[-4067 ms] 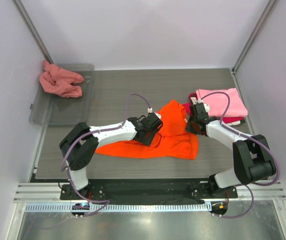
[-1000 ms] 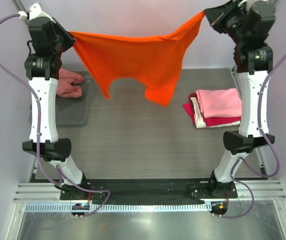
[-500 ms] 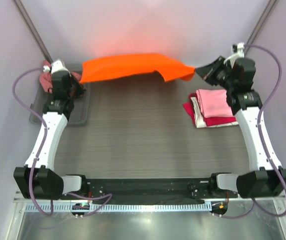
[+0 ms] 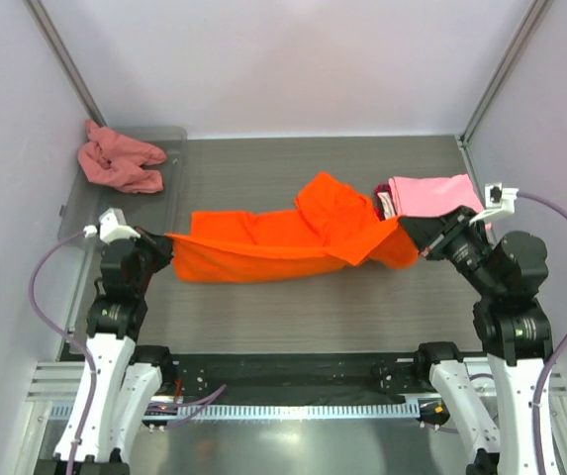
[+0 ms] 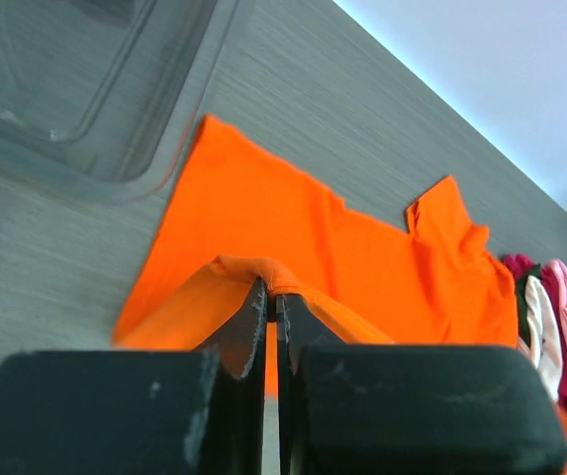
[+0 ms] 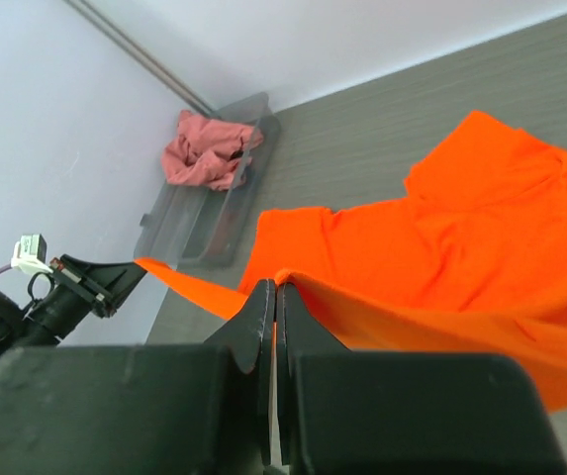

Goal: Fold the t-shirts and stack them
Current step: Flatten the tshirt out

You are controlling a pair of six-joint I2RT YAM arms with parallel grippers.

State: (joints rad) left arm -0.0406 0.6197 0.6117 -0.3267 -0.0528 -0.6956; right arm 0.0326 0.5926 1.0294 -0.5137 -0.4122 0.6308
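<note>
The bright orange t-shirt (image 4: 273, 242) is stretched left to right across the middle of the table, its far part lying rumpled on the surface. My left gripper (image 4: 167, 240) is shut on its left edge; the left wrist view shows cloth (image 5: 293, 228) pinched at the tips of this gripper (image 5: 271, 292). Over on the other side, the right gripper (image 4: 407, 230) is shut on the shirt's right edge, the fabric (image 6: 441, 247) draping over its tips (image 6: 275, 289). A folded light pink t-shirt (image 4: 439, 194) tops a crimson one (image 4: 381, 192) at the right. The salmon-pink t-shirt (image 4: 120, 163) lies bunched in the tray.
The clear grey plastic tray (image 4: 169, 198) stands at the back left, close to the left wall. The folded stack sits just behind the right gripper. Frame posts rise at both back corners.
Both arms have pulled back toward the near edge and come down. The orange shirt, held up at the back of the table before, now lies partly on the surface.
</note>
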